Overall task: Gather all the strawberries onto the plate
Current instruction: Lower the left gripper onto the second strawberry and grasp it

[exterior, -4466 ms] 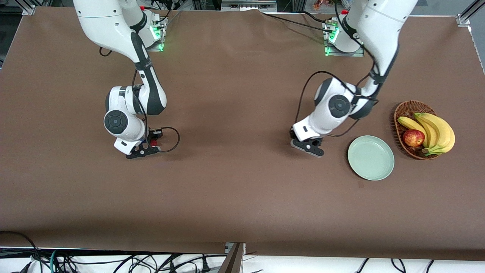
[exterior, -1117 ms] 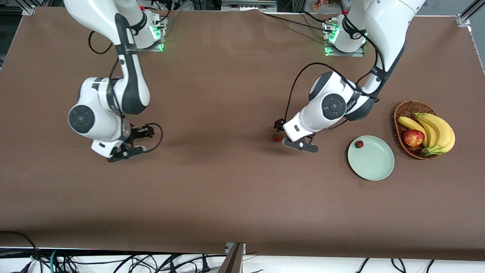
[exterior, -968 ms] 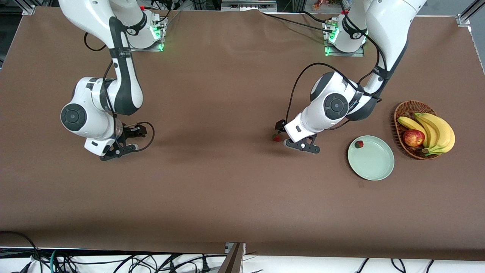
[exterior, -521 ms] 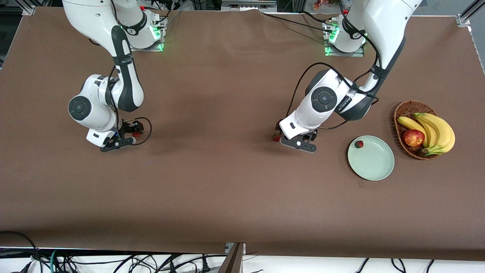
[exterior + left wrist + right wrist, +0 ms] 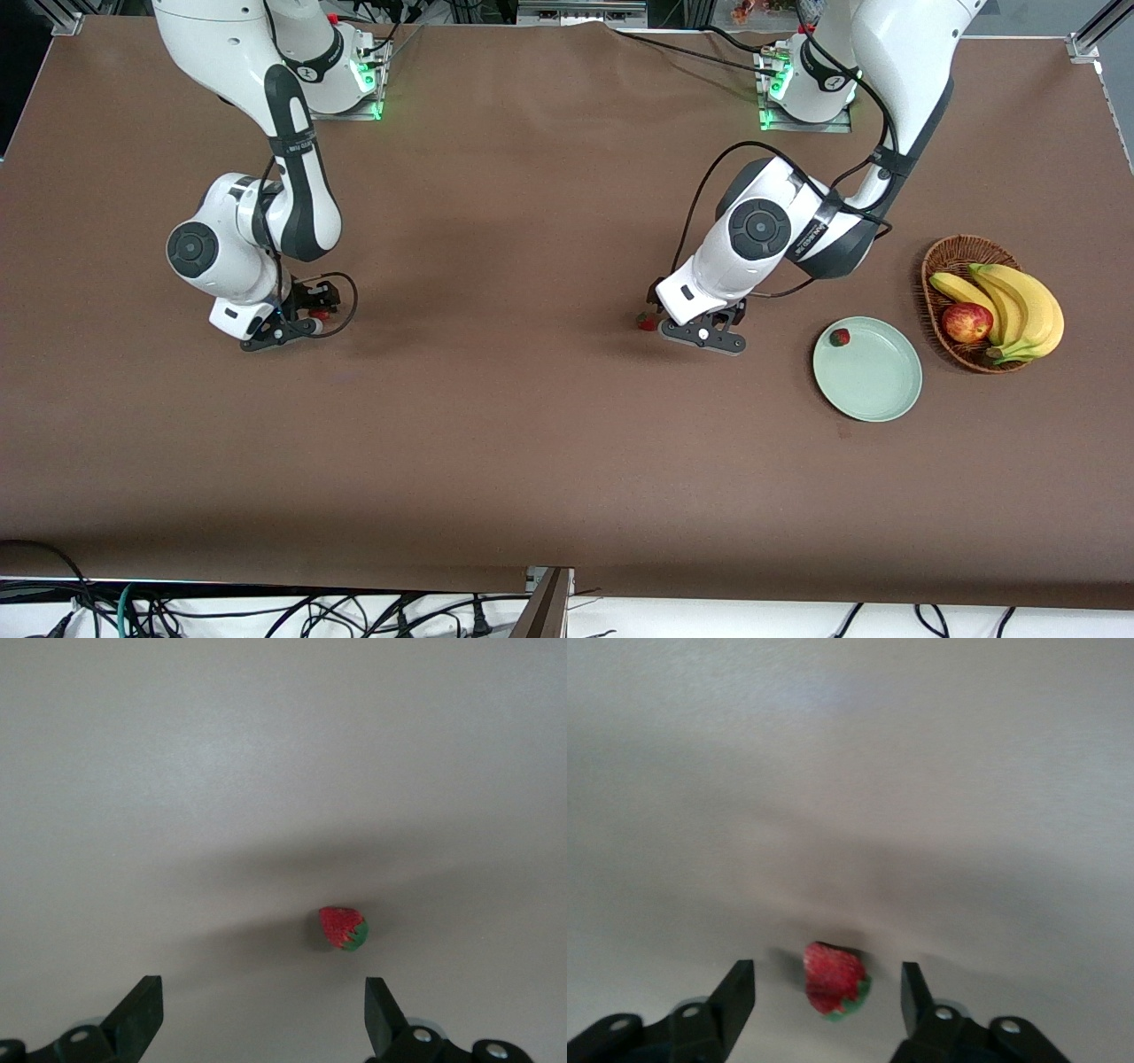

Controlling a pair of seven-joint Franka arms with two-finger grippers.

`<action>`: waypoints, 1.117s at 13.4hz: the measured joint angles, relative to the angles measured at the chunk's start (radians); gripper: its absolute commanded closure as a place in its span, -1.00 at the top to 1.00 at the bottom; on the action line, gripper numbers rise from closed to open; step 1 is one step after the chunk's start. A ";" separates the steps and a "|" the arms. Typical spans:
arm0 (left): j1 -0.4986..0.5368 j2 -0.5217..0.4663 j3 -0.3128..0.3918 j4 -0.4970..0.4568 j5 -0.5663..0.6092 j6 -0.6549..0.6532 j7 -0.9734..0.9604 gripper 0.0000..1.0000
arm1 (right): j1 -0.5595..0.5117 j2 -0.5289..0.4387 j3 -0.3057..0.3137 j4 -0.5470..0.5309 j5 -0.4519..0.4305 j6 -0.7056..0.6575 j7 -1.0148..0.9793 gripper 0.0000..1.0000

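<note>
1. I see the right gripper [image 5: 824, 992] low over the worktop [image 5: 532, 425], fingers [image 5: 740, 992] spread either side of a strawberry [image 5: 835, 980], not pinching it.
2. Left gripper [image 5: 261, 1010] raised beside a second strawberry [image 5: 343, 927]; its fingers [image 5: 142, 1014] are spread wide, the berry apart from them.
3. Third strawberry [image 5: 839, 337] lies in the mint plate [image 5: 873, 390], beside the wicker basket [image 5: 939, 266] of bananas [image 5: 1019, 301] and an apple [image 5: 967, 322].

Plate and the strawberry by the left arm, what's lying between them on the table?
In the front view, only bare brown table lies between the plate and that strawberry; the left hand hangs over that stretch.
</note>
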 measured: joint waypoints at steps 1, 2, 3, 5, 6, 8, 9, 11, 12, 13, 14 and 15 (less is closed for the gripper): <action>0.000 -0.001 0.000 0.000 0.000 0.000 0.000 1.00 | 0.000 0.010 0.002 -0.002 0.032 0.002 -0.033 0.28; 0.000 0.000 0.000 0.000 0.000 0.000 0.000 1.00 | 0.000 0.020 0.002 -0.004 0.061 0.003 -0.066 0.20; -0.003 0.000 0.000 -0.001 0.000 0.000 0.000 1.00 | 0.000 0.028 0.002 -0.005 0.079 0.006 -0.087 0.13; -0.004 0.015 0.000 -0.009 0.000 -0.002 -0.001 1.00 | -0.001 0.036 0.001 -0.005 0.090 0.013 -0.103 0.03; -0.004 0.039 0.000 -0.012 0.000 0.002 -0.001 1.00 | -0.001 0.035 -0.001 -0.005 0.091 0.014 -0.104 -0.08; -0.014 0.111 -0.001 -0.015 0.000 0.098 -0.016 1.00 | -0.002 0.034 -0.003 -0.005 0.092 0.015 -0.106 -0.37; -0.028 0.145 -0.002 -0.015 0.000 0.146 -0.050 1.00 | -0.003 0.034 -0.003 -0.006 0.093 0.014 -0.109 -0.49; -0.067 0.179 -0.002 -0.013 0.001 0.183 -0.133 1.00 | -0.003 0.033 -0.007 -0.007 0.094 0.016 -0.112 -0.54; -0.082 0.181 -0.001 -0.012 0.014 0.186 -0.154 1.00 | -0.003 0.033 -0.007 -0.007 0.094 0.015 -0.113 -0.54; -0.090 0.180 0.000 -0.009 0.053 0.186 -0.168 0.80 | -0.003 0.033 -0.007 -0.007 0.094 0.015 -0.113 -0.55; -0.091 0.180 0.000 -0.007 0.107 0.188 -0.181 0.57 | -0.002 0.032 -0.006 -0.007 0.094 0.015 -0.113 -0.55; -0.090 0.182 0.004 -0.007 0.145 0.195 -0.188 0.45 | -0.001 0.031 -0.004 -0.006 0.095 0.015 -0.113 -0.58</action>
